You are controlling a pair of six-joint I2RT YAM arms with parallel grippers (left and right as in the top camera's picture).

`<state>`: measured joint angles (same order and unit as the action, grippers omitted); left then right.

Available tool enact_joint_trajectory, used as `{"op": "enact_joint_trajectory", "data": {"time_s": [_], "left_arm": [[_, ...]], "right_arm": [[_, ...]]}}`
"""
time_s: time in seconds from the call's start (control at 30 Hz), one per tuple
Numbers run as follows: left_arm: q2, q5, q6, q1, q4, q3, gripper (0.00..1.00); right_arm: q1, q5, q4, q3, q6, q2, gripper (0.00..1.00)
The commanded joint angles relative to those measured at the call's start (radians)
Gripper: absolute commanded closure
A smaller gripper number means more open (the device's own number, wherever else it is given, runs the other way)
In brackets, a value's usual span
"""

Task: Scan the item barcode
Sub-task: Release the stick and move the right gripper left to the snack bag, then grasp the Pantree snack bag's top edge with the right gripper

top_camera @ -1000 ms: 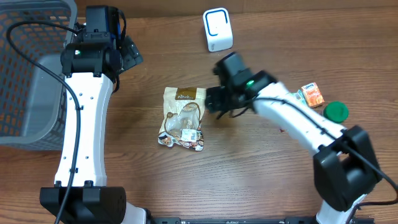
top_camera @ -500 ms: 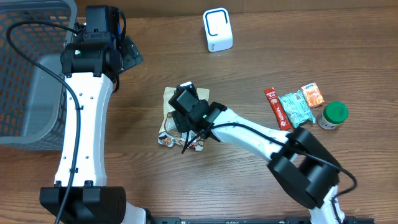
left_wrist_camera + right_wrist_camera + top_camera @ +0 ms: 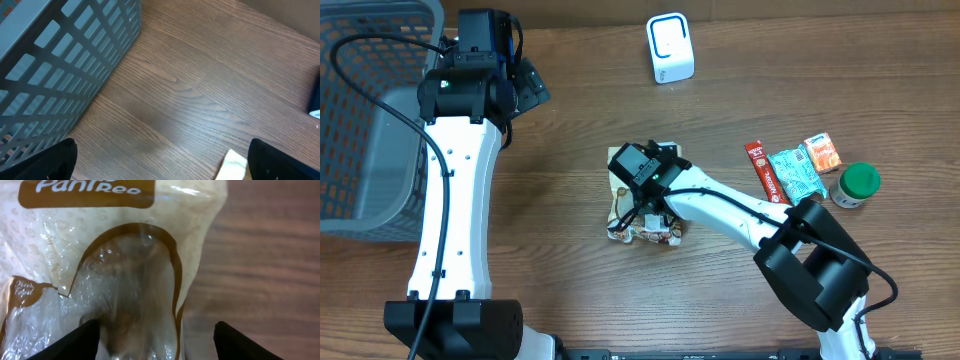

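Note:
The item is a cream and brown snack bag (image 3: pixel 648 222) with a clear window, lying flat in the middle of the table. My right gripper (image 3: pixel 642 185) hovers right over its upper half and hides that part from overhead. The bag (image 3: pixel 115 265) fills the left of the right wrist view, and the right gripper (image 3: pixel 167 347) is open, one finger over the bag's window and the other over bare wood. No barcode shows in that view. The white scanner (image 3: pixel 670 48) stands at the far edge. My left gripper (image 3: pixel 527 86) is open and empty beside the basket.
A grey mesh basket (image 3: pixel 370 110) fills the far left, and its wall (image 3: pixel 65 65) shows in the left wrist view. A red stick pack (image 3: pixel 762 172), a teal packet (image 3: pixel 795 172), an orange packet (image 3: pixel 823 152) and a green-lidded jar (image 3: pixel 858 182) lie at the right.
The right arm came down over the bag. The bag has shifted right and toward the front edge. The left arm has not moved.

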<state>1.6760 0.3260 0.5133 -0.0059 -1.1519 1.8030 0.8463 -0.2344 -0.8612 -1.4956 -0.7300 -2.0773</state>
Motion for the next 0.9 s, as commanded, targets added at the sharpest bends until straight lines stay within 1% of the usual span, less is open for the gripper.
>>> {"op": "enact_joint_trajectory", "data": {"time_s": [0.0,0.13,0.27,0.37,0.43,0.47,0.53,0.57,0.63,0.7,0.87], "left_arm": [[0.004,0.014,-0.019,-0.001,0.0,0.0,0.0],[0.004,0.014,-0.019,-0.001,0.0,0.0,0.0],[0.004,0.014,-0.019,-0.001,0.0,0.0,0.0],[0.004,0.014,-0.019,-0.001,0.0,0.0,0.0],[0.004,0.014,-0.019,-0.001,0.0,0.0,0.0],[0.004,0.014,-0.019,-0.001,0.0,0.0,0.0],[0.004,0.014,-0.019,-0.001,0.0,0.0,0.0],[0.004,0.013,-0.019,-0.001,0.0,0.0,0.0],[0.004,0.014,-0.019,-0.001,0.0,0.0,0.0],[0.004,0.014,-0.019,-0.001,0.0,0.0,0.0],[0.004,0.014,-0.019,-0.001,0.0,0.0,0.0]], "right_arm": [[-0.001,0.11,-0.027,0.003,-0.059,0.02,0.27],[-0.015,0.105,-0.051,-0.005,-0.047,0.109,0.27],[-0.051,0.105,-0.071,-0.005,-0.047,0.22,0.23],[-0.085,0.105,-0.114,-0.005,-0.047,0.25,0.23],[-0.107,0.105,-0.134,0.003,-0.048,0.247,0.3],[-0.115,0.105,-0.136,0.011,-0.049,0.246,0.38],[-0.123,0.11,-0.136,0.034,-0.088,0.245,0.63],[-0.124,0.119,-0.136,0.047,-0.117,0.245,0.72],[-0.122,0.142,-0.13,0.078,-0.193,0.245,0.82],[-0.109,0.164,-0.111,0.121,-0.294,0.245,0.84],[-0.051,0.19,-0.042,0.25,-0.57,0.244,0.83]]}}
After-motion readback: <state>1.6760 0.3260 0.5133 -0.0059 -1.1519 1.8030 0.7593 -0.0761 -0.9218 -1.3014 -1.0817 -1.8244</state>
